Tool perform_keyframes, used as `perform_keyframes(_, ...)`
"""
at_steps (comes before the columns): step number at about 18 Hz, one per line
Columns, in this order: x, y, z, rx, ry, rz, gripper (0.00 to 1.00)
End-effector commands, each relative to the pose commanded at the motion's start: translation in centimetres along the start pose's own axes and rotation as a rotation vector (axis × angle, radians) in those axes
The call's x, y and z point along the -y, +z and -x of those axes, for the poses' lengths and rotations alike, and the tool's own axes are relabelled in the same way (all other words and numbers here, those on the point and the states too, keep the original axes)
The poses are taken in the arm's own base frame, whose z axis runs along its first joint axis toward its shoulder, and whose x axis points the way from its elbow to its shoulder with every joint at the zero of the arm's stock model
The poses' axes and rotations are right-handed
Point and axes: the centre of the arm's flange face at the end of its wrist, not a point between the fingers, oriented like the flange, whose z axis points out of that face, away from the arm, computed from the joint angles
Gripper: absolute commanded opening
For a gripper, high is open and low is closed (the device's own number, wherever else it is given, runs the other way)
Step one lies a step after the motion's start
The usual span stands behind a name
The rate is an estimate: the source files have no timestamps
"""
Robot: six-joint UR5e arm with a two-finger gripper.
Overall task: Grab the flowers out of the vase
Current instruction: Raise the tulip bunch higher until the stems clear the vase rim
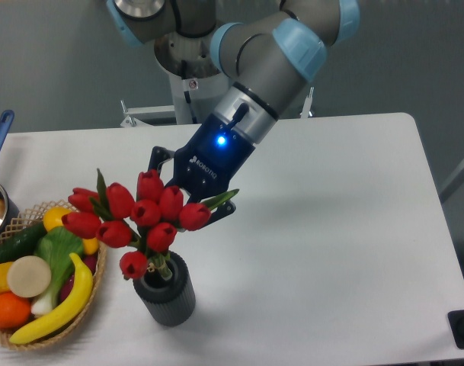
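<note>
While the gripper [187,200] reaches down from the upper right, its dark fingers [157,162] sit behind the flowers [144,219], and the red buds hide most of them, so I cannot tell whether they are apart or clamped on the stems. One finger shows at the upper left of the bunch, another dark tip at its right beside a green leaf. A blue light glows on the gripper body above the fingers. The flowers spread wide just in front of and below the fingers, their lowest stems reaching into the mouth of the vase [166,294]. The vase, dark grey and ribbed, stands upright on the white bench [331,229] directly below the fingers. To the left of the fingers and lower, a wicker basket [58,332] holds a banana [60,309], an orange [8,310] and green vegetables, with the leftmost buds overhanging its rim.
</note>
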Motion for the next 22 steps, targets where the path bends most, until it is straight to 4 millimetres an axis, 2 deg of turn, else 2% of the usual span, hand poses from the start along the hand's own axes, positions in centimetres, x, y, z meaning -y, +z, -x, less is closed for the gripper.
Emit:
perform_keyframes(6, 1.0, -0.8, -0.4, -0.005, -0.037, -0.024, 0.37)
perform_keyframes(9, 2.0, -2.5, -0.2, -0.009, -0.066, -0.061, 0.37)
perform_keyframes(22, 3.6, -6.5, 2.0, 0.049, -0.043, -0.104, 0.37)
